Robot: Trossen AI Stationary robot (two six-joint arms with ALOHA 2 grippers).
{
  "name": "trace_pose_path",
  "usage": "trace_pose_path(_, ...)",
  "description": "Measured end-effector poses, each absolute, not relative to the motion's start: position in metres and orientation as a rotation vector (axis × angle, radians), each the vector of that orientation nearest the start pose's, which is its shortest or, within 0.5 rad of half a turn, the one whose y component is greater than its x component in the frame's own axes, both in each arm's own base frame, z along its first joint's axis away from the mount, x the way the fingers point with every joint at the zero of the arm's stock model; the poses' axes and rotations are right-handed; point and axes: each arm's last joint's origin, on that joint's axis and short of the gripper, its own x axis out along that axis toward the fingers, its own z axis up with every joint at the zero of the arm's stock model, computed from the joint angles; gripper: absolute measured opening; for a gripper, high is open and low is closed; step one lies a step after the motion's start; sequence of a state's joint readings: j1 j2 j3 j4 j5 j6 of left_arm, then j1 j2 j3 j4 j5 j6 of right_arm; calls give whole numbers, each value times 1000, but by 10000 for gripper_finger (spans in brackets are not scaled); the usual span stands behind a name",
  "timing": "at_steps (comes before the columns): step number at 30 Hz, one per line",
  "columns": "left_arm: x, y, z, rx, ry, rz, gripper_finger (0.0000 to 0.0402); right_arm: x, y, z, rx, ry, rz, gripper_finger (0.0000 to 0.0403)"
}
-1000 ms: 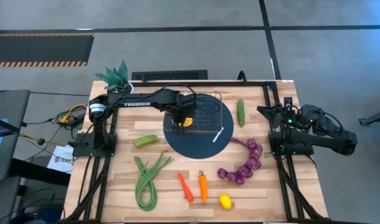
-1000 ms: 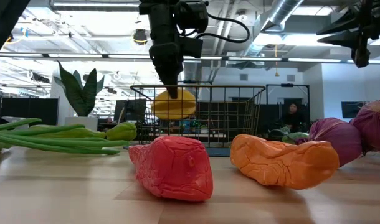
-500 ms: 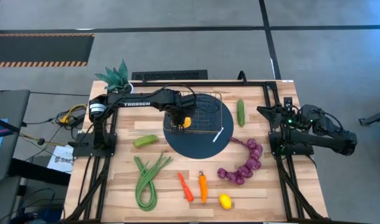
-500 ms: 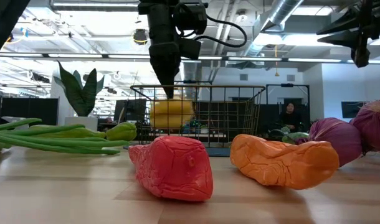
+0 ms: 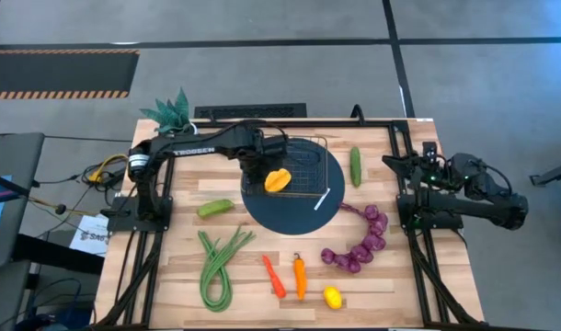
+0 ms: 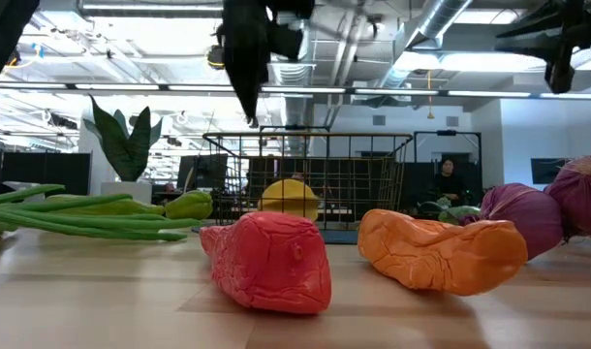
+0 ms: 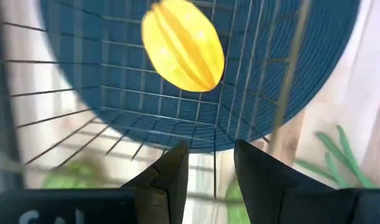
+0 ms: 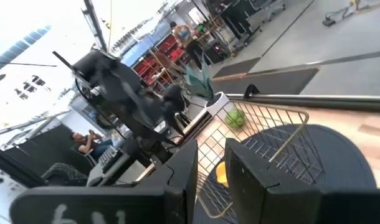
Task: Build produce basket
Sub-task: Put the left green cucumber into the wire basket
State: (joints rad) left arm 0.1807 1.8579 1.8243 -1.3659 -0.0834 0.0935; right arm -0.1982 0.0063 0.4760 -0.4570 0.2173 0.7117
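A yellow-orange toy fruit (image 5: 278,179) lies on the floor of the wire basket (image 5: 310,158), which stands on the round blue mat (image 5: 294,210). In the left wrist view the fruit (image 7: 184,43) lies ahead of my fingers. My left gripper (image 5: 258,167) hangs open above the basket's left side, touching nothing; the low view shows it (image 6: 247,107) well above the fruit (image 6: 289,197). My right gripper (image 5: 387,163) waits open at the table's right edge. Cucumber (image 5: 355,165), a string of purple onions, beans (image 5: 216,262), red pepper (image 5: 274,276), orange pepper (image 5: 300,276), lemon (image 5: 332,297) and a green fruit (image 5: 214,209) lie on the table.
A spiky plant in a pot (image 5: 170,110) stands at the table's far left corner. A white stick (image 5: 323,199) lies on the mat beside the basket's near right corner. Bare wood shows between the mat and the produce along the near edge.
My left gripper has let go of the yellow-orange fruit and risen, shifting slightly toward the table's left. The fruit has dropped from the fingers to the basket floor and now lies there.
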Motion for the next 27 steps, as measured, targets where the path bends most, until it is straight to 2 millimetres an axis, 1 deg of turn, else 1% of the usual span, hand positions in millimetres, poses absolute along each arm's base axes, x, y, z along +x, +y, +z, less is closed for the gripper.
trace_pose_path(2,339,60,334,26,1389,189,114,38,-14,276,678,-171,-388,102)
trace_pose_path(4,321,52,355,21,1345,241,114,35,-13,281,661,-187,-382,102)
trace_pose_path(8,279,36,394,-49,1240,350,114,31,-13,288,635,-205,-376,102)
trace_pose_path(10,260,28,407,-75,1207,405,114,29,-12,290,632,-213,-373,102)
trace_pose_path(12,243,21,412,-87,1186,457,114,29,-12,291,621,-212,-374,102)
trace_pose_path(14,233,15,411,-105,1168,494,114,28,-12,292,619,-215,-373,102)
trace_pose_path(17,221,7,400,-126,1186,512,114,28,-12,292,619,-214,-374,102)
trace_pose_path(20,211,-1,379,-142,1232,532,114,28,-12,292,619,-214,-374,102)
trace_pose_path(23,205,-10,353,-166,1232,537,114,28,-12,292,624,-216,-373,102)
trace_pose_path(27,204,-20,321,-233,1158,496,114,28,-12,292,630,-218,-372,102)
